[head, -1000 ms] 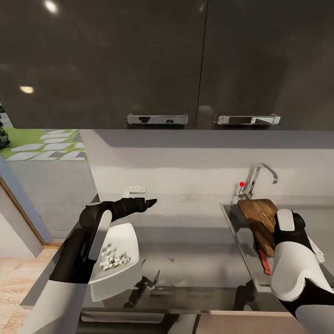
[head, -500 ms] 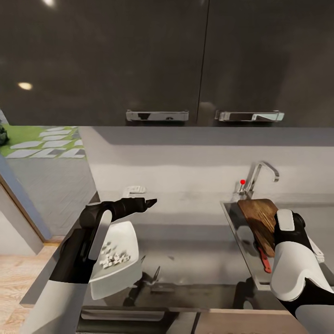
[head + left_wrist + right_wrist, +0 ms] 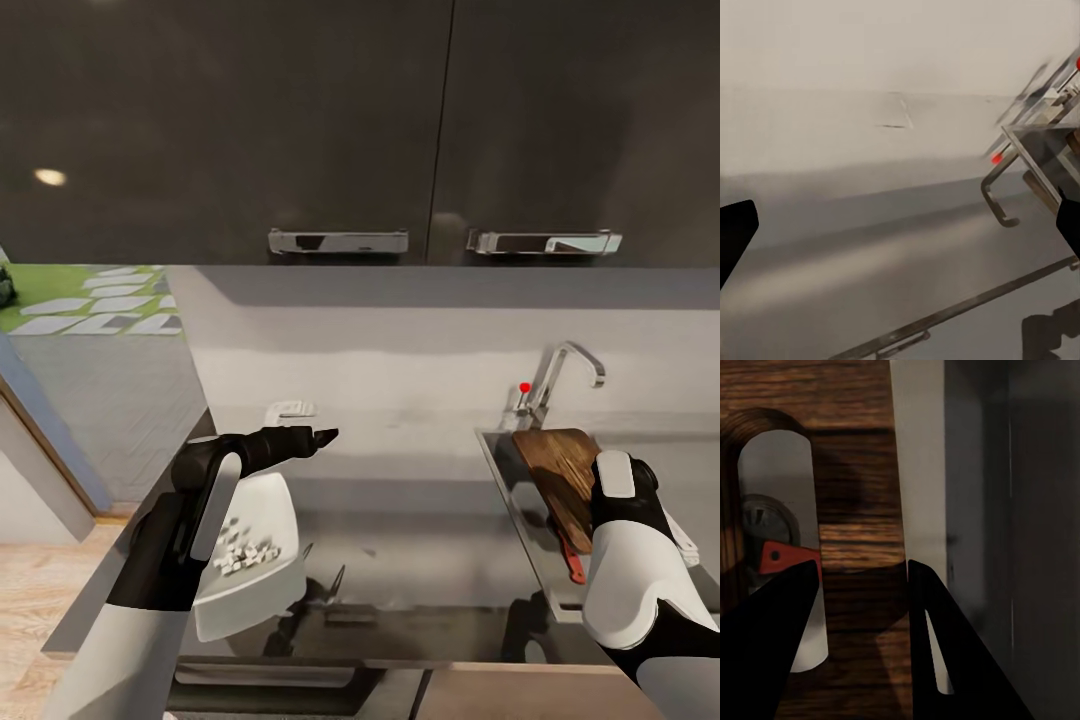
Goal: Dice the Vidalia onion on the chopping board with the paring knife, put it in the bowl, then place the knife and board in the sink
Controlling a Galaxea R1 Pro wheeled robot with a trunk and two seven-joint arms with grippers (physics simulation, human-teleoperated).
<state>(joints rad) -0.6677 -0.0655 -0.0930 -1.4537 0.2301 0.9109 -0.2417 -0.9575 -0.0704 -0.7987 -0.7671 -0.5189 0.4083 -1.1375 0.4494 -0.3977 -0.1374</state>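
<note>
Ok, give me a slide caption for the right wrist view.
Right gripper holding the chopping board at the sink, knife's red handle showing through the board's slot.

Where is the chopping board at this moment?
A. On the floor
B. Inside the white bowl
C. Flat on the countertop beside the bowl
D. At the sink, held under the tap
D: the chopping board is held tilted at the sink, under the tap.

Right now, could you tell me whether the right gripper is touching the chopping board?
Yes. In the right wrist view the right gripper grips the chopping board beside its slot.
</note>
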